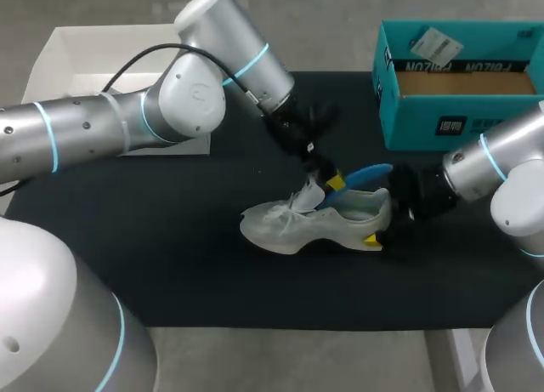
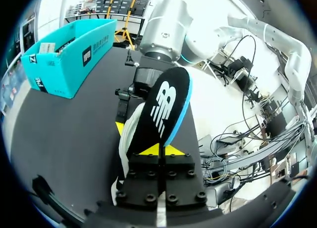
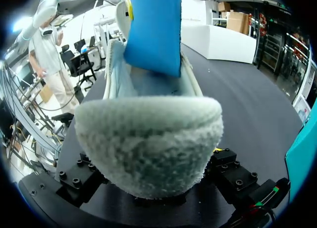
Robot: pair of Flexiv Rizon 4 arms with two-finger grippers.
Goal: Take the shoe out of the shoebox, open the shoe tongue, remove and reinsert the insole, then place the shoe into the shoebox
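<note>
Resting on its sole on the dark table [image 1: 170,264], the white shoe [image 1: 310,224] lies with its heel toward the right arm. Just above the shoe's opening is the left gripper [image 1: 335,184], its fingers pinching the blue-edged insole [image 1: 367,174], which slants up out of the shoe over the heel. At the shoe's heel, the right gripper [image 1: 380,222] has its fingers clasping it from both sides. The teal shoebox [image 1: 425,120] stands well beyond the heel end, apart from the shoe.

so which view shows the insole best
Left wrist view: the insole shows large and close, black top face and blue edge. Right wrist view shows only its blue underside over the shoe; head view, a small blue sliver.
</note>
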